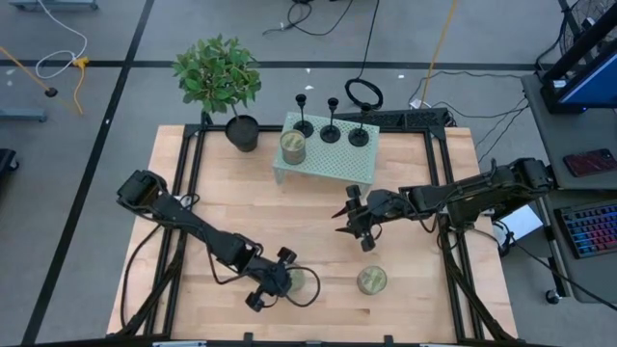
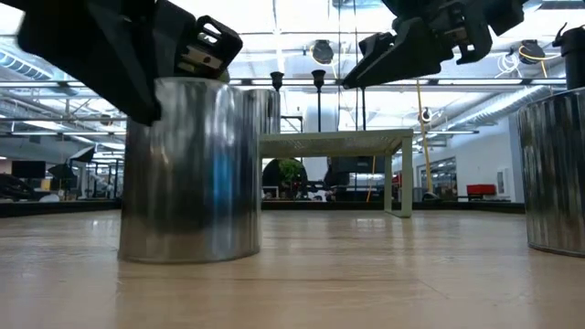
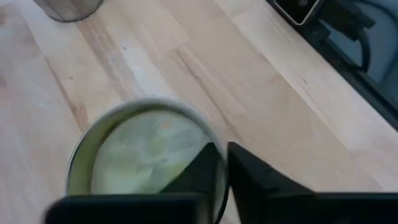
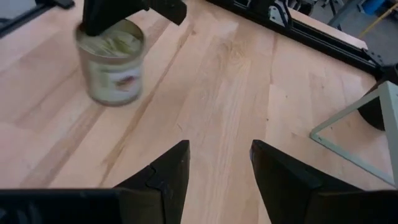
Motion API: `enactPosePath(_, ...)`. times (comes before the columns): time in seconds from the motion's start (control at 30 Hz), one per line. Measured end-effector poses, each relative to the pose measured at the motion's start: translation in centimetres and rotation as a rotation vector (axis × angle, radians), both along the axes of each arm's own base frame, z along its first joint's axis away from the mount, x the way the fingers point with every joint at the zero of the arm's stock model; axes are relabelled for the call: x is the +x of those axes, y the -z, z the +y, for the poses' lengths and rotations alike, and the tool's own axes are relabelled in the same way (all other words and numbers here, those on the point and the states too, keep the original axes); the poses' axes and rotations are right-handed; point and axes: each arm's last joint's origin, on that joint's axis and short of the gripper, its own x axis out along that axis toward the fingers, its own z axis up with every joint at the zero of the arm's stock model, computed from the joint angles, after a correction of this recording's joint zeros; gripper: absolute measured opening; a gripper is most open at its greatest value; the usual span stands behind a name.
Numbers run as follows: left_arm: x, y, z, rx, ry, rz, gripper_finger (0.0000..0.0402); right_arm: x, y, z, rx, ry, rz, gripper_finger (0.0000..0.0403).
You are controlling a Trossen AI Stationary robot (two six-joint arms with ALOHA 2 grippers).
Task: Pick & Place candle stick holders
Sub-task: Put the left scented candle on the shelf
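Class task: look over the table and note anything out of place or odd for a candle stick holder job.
The left gripper pinches the rim of a jar candle, not one of the candle stick holders, which stand upright on the green stand.

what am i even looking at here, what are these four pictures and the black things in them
It is a robot with two dark arms at a pale wooden table. One camera looks straight down, one sits level with the tabletop, and one rides on each wrist. The left end effector is at the rim of a round pale green jar candle; a grip is not clear. The right end effector hangs open and empty. A second jar candle stands nearby. At the back, a pale green perforated stand carries three small black candle stick holders and a third jar, beside a potted plant.
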Motion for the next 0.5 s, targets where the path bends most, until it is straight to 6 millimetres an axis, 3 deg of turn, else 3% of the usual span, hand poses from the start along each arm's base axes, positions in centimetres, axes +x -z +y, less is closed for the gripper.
enactPosePath(0.07,0.1,0.0,0.2,0.000,-0.014,0.004,0.0012,0.0,0.0,0.0,0.019,0.011,-0.001,0.0164)
enactPosePath(0.23,0.2,-0.7,0.7,-0.015,-0.125,-0.031,0.0016,0.1,-0.2,0.0,0.055,0.028,-0.023,0.0164)
enactPosePath(0.5,-0.7,-5.3,3.2,-0.042,-0.233,-0.141,0.0007,-0.2,0.2,0.2,0.173,0.101,0.046,0.0164)
